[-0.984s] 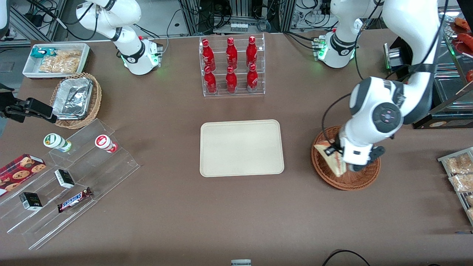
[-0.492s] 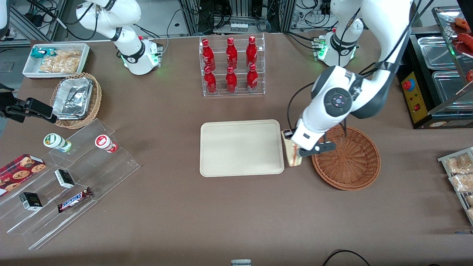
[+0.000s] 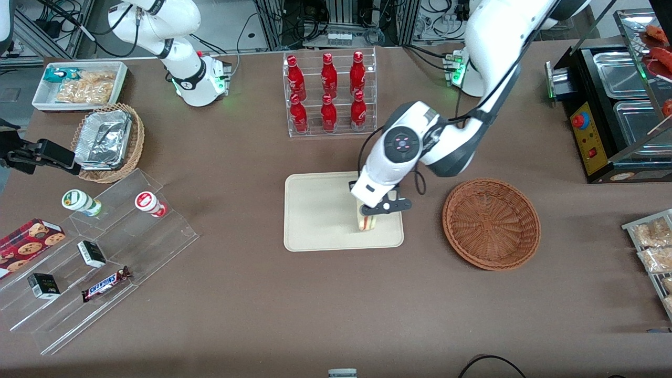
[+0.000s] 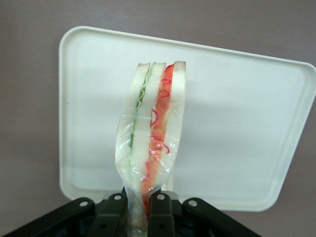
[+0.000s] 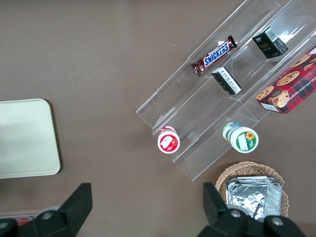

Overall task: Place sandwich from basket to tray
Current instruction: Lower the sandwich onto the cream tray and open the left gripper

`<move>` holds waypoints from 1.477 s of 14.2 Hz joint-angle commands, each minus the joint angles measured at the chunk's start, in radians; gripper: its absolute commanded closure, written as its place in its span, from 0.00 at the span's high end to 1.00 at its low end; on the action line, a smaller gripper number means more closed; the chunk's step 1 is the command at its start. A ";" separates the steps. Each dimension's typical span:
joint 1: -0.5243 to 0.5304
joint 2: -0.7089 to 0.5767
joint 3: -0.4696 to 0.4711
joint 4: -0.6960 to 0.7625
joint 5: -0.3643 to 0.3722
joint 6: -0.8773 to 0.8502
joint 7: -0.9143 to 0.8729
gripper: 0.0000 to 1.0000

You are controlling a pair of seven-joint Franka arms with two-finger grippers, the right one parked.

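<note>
gripper [image 3: 374, 211] has carried the sandwich [image 3: 366, 221] out of the now-empty basket [image 3: 491, 224] and across to the tray [image 3: 320, 210], fingers [image 4: 159, 205] still pinching its wrapped end, so it hangs over the tray's basket-side half; lowering and release likely remain.

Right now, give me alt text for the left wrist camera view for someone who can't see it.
The pincer is shut on a wrapped sandwich, holding it above a beige tray. The sandwich's cut edge shows white bread with green and red filling. The tray sits on a brown table.
</note>
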 commanded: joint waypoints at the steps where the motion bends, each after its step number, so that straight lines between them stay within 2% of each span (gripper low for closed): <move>1: -0.052 0.102 0.019 0.098 0.105 0.008 -0.106 0.04; 9: -0.082 0.150 0.019 0.090 0.113 0.066 -0.114 0.14; 10: -0.082 0.150 0.019 0.090 0.113 0.080 -0.111 0.32; 11: -0.082 0.152 0.019 0.089 0.104 0.087 -0.117 0.67; 12: -0.082 0.150 0.019 0.090 0.105 0.087 -0.127 0.97; 15: -0.082 0.135 0.050 0.099 0.113 0.087 -0.121 1.00; 21: -0.078 -0.011 0.127 0.121 0.108 0.052 -0.106 1.00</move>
